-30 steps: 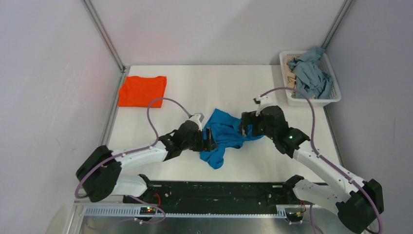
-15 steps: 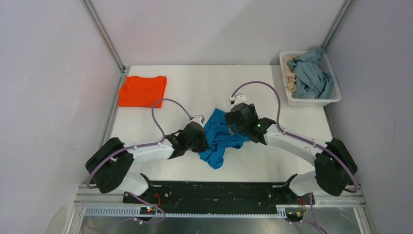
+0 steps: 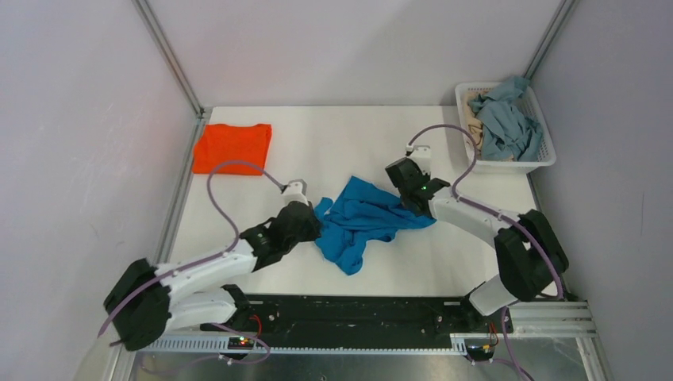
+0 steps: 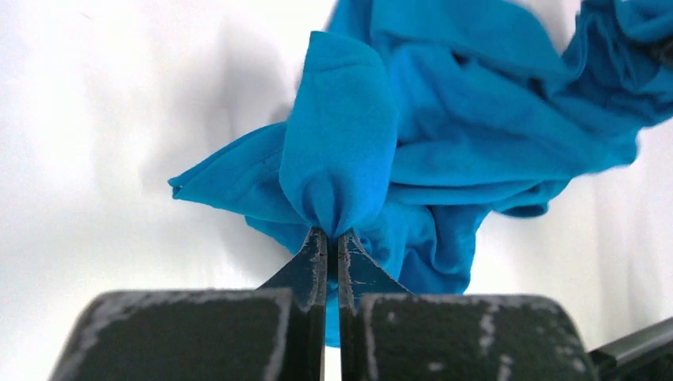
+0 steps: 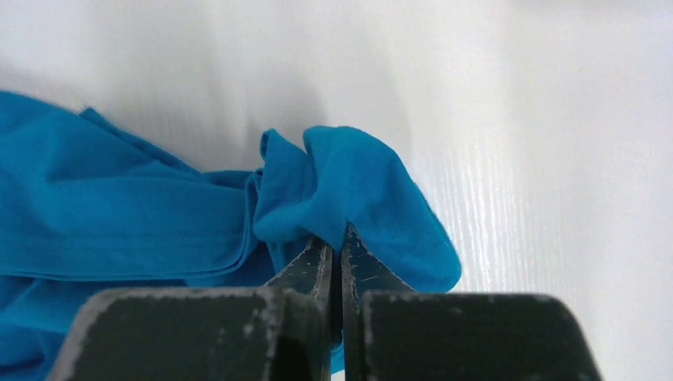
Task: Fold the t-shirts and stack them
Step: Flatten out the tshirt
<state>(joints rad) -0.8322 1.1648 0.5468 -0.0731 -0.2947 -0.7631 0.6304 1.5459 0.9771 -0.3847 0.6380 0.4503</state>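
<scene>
Cyan t-shirt (image 3: 361,222): soft knit, crumpled, bunched mid-worktop (image 3: 333,143). Left end effector (image 4: 332,242) is clamped on a puckered fold at its left edge. Right end effector (image 5: 336,242) pinches a rolled hem at its far-right edge. Orange t-shirt (image 3: 232,148) lies folded flat in the far-left corner.

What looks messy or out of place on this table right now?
The blue t-shirt lies crumpled mid-table, with both arms' jaws shut on opposite edges of it. In the white basket, grey-blue cloth bulges untidily over the rim. The orange shirt lies neatly folded; nothing looks damaged or spilled.
</scene>
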